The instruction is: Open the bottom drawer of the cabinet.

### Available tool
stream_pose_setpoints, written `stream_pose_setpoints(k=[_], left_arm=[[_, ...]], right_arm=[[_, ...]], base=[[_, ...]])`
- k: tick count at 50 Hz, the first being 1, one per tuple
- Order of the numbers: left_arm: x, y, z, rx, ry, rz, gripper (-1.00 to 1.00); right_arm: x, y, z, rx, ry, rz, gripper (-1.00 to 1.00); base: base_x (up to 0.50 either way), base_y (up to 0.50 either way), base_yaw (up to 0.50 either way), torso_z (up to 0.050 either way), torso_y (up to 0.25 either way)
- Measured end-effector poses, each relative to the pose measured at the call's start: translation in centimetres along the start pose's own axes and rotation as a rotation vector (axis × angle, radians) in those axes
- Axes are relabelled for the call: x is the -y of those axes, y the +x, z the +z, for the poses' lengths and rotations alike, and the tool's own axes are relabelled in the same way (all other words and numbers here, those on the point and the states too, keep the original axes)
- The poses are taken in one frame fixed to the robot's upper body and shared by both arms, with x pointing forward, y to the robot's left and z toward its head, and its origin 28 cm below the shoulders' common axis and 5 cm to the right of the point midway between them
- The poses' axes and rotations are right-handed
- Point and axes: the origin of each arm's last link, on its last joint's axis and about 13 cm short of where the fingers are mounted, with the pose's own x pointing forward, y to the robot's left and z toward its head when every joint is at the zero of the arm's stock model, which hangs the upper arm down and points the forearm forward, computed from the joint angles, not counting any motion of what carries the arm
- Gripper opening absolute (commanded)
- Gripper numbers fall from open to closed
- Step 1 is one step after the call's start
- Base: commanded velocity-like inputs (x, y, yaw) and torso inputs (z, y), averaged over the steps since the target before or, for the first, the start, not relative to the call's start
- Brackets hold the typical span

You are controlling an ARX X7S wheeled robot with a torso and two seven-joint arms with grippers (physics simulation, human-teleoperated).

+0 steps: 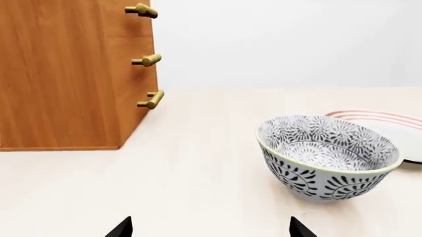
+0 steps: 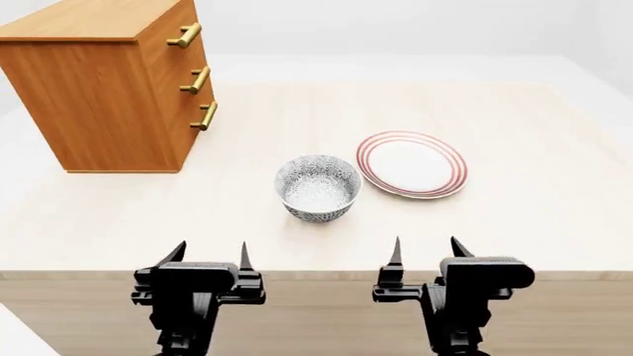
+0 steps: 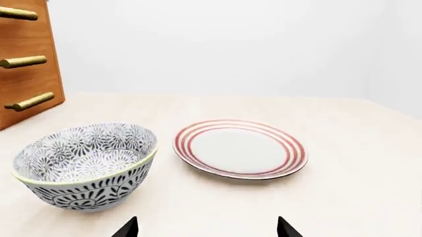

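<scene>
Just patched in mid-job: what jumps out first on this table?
The big orange-brown cabinet at the far left, its three brass-handled drawers all shut, the bottom drawer included. Mid-table sits a black-and-white patterned bowl, with a red-ringed plate just to its right. The left gripper and right gripper hover open at the near edge, holding nothing.

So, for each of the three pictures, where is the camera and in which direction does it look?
Head view: high on the robot, looking forward and down over the table; both arms show, left hand and right hand open and empty.
Left wrist view: low near the left hand, facing the cabinet side and the bowl; only fingertips show.
Right wrist view: low near the right hand, facing the bowl and the plate; only fingertips show.
Shared: all three show the cabinet's brass handles, the bowl and the plate.
</scene>
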Motion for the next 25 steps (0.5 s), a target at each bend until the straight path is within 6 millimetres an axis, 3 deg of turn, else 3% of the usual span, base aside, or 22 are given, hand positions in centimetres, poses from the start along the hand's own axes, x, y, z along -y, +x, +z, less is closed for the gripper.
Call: stream_pose_setpoints(k=[3,8,25], left_arm=[[-0.1,0.8,1.6,0.014,0.008,-0.005,1.00],[-0.1,1.5,3.0,0.025,0.014,-0.014,1.00],[-0.1,2.3,4.4,0.035,0.028,-0.033,1.00]], right_arm=[[0.3,0.6,1.9,0.016,-0.004,0.002,1.00],[0.6,1.0,3.7,0.027,-0.002,0.008,1.00],[0.9,1.4,5.5,0.026,0.005,0.024,1.00]], base=[[0.09,0.00,0.00,0.000,0.000],[0.50,0.00,0.00,0.000,0.000],[0.50,0.00,0.00,0.000,0.000]])
